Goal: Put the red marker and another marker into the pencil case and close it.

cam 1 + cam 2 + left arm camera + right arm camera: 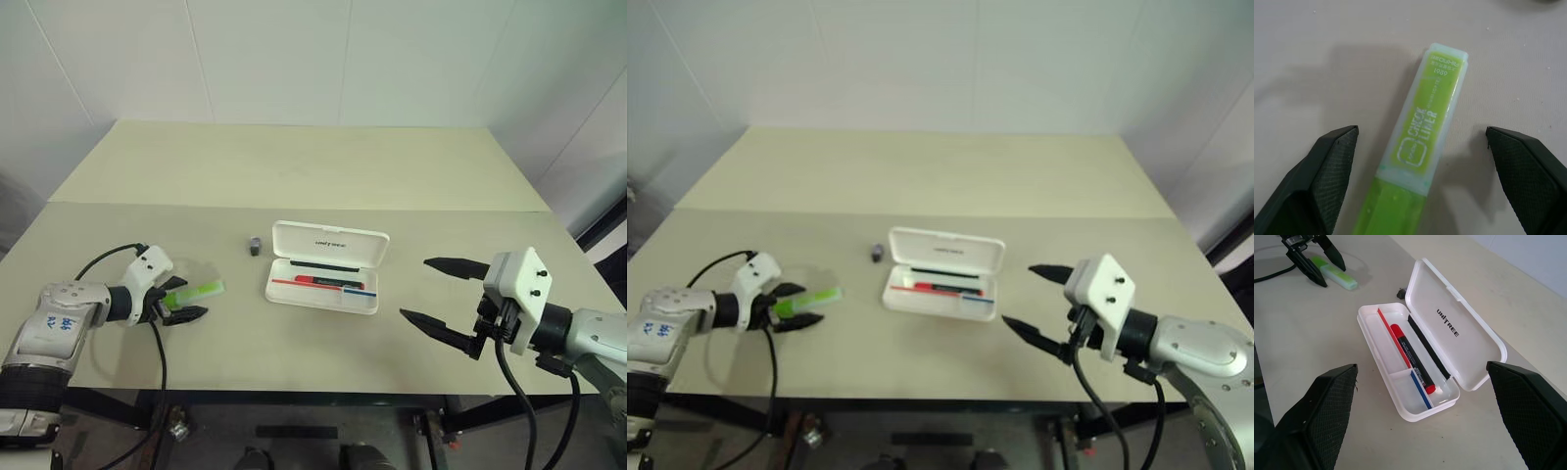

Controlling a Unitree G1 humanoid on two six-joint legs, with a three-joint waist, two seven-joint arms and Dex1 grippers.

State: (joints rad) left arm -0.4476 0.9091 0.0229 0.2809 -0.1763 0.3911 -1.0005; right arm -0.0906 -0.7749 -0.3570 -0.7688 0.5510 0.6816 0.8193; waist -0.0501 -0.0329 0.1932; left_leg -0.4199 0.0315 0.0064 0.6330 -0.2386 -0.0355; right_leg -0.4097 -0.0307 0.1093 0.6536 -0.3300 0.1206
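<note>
Right wrist view: you see the red marker (1413, 359) already lying in the open pencil case (1449, 323). Your released left hand (184, 302) straddles the green highlighter (196, 292) on the counter (313, 166); your right hand (446, 294) waits, spread. Remaining: grasp, insert, close.

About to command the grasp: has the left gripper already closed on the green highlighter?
No. The left gripper is open, its fingers apart on either side of the green highlighter, which lies on the table.
</note>
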